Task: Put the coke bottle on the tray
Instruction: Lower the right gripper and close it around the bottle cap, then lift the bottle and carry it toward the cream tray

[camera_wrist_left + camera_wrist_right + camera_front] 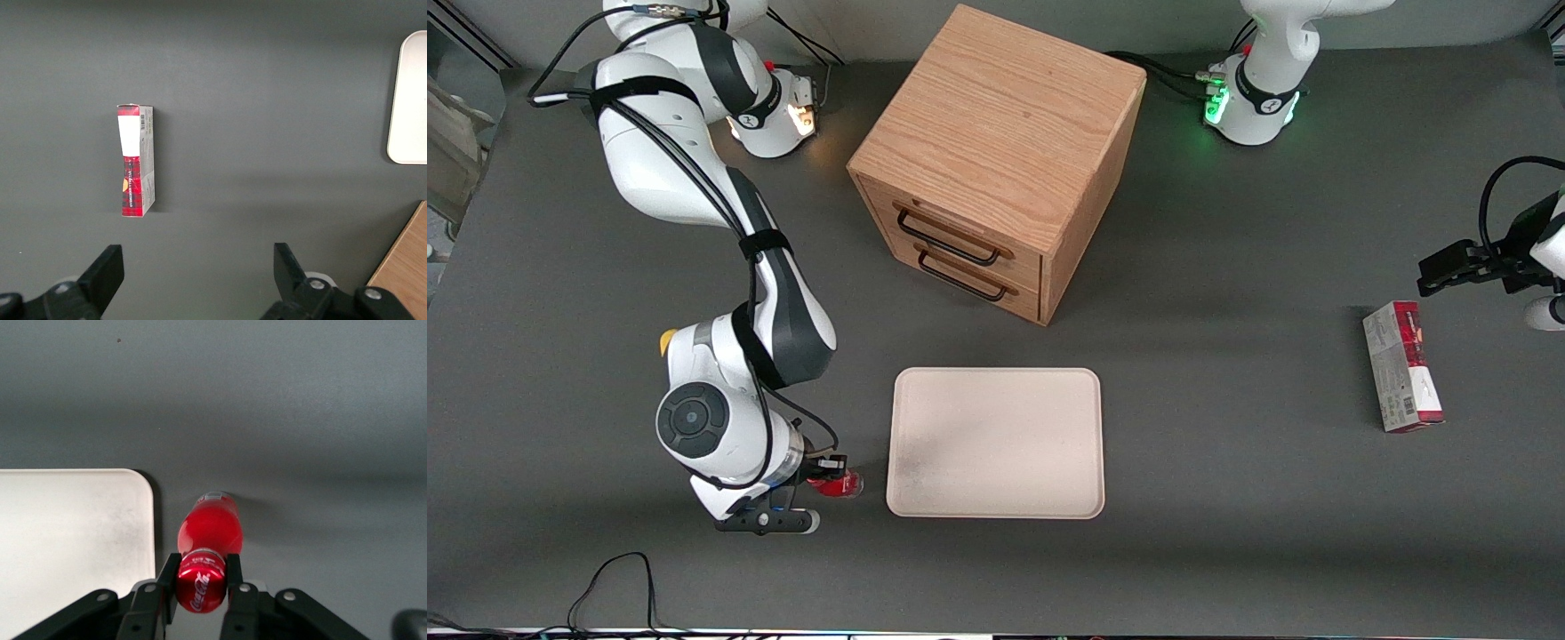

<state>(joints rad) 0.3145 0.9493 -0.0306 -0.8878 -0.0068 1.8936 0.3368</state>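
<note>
The coke bottle [207,532] is small and red with a red cap [201,583]; in the front view the coke bottle [838,484] shows just beside the tray's edge toward the working arm's end. My gripper [201,568] is shut on the bottle at the cap, one finger on each side. In the front view the gripper [827,473] hangs low over the table beside the tray [996,442], a flat cream rectangle with rounded corners. One corner of the tray [73,540] lies next to the bottle. The bottle's base looks close to the table surface.
A wooden two-drawer cabinet [996,160] stands farther from the front camera than the tray. A red-and-grey carton [1402,366] lies toward the parked arm's end of the table; the carton [136,160] also shows in the left wrist view.
</note>
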